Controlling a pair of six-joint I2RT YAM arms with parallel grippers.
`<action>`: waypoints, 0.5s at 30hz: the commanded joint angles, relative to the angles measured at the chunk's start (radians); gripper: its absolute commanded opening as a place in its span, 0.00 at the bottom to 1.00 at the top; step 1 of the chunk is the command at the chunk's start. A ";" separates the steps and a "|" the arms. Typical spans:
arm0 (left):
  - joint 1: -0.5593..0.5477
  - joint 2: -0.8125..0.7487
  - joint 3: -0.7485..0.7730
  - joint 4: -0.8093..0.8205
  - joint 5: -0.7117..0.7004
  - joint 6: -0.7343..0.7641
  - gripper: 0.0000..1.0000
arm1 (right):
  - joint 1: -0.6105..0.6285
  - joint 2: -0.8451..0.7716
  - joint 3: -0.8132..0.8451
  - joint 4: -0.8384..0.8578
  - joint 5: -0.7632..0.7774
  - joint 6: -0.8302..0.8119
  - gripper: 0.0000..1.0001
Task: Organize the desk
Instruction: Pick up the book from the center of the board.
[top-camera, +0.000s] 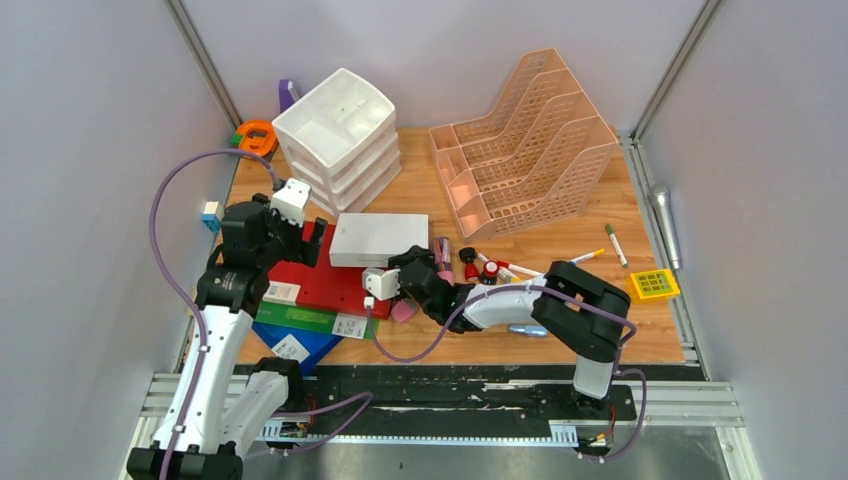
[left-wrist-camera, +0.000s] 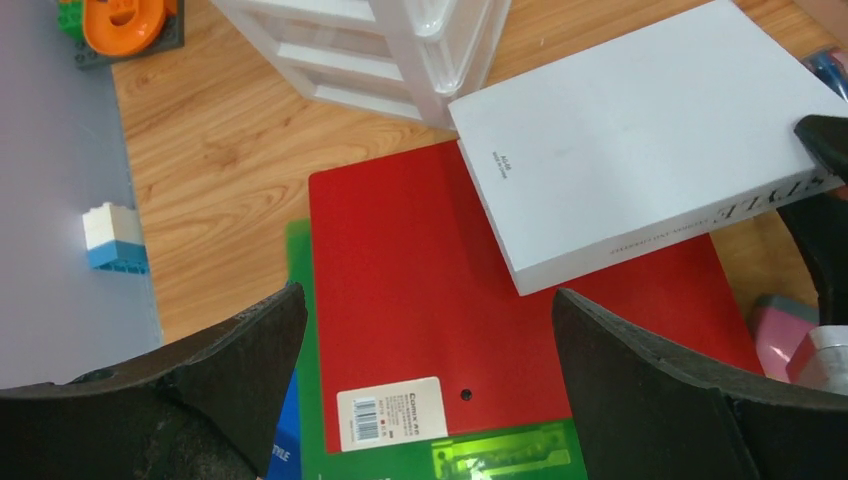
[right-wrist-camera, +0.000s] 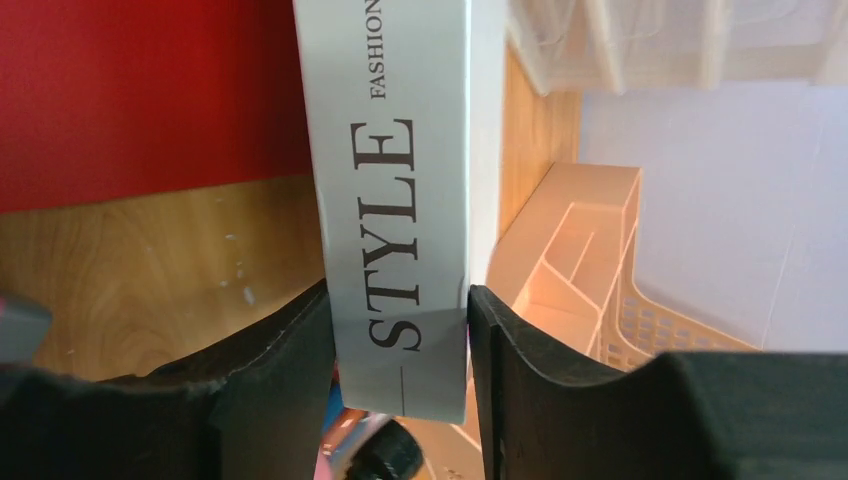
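Clamping the stiff, weighty-looking white book (right-wrist-camera: 395, 150) by its spine — a sound hold — the right gripper (right-wrist-camera: 400, 300) is leaning across the bench (top-camera: 410, 170) while the left gripper (left-wrist-camera: 430, 320) is hovering wide open.

Book (top-camera: 378, 238) on folder (top-camera: 330, 285) on desk (top-camera: 415, 180), drawers (top-camera: 338, 130) behind, rack (top-camera: 525, 150) right

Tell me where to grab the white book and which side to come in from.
Take the white book by its printed spine edge, near the end that overhangs the red folder, coming in from the right. It lies flat and is thin, so fingers can span its thickness there, as the right gripper shows.
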 joint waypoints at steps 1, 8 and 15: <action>0.004 -0.008 0.097 -0.042 0.093 0.114 1.00 | -0.005 -0.149 0.123 -0.133 -0.041 0.050 0.37; 0.004 -0.004 0.246 -0.148 0.260 0.366 1.00 | -0.036 -0.272 0.269 -0.352 -0.134 0.057 0.32; 0.003 0.085 0.448 -0.346 0.442 0.652 1.00 | -0.082 -0.360 0.379 -0.579 -0.247 0.135 0.25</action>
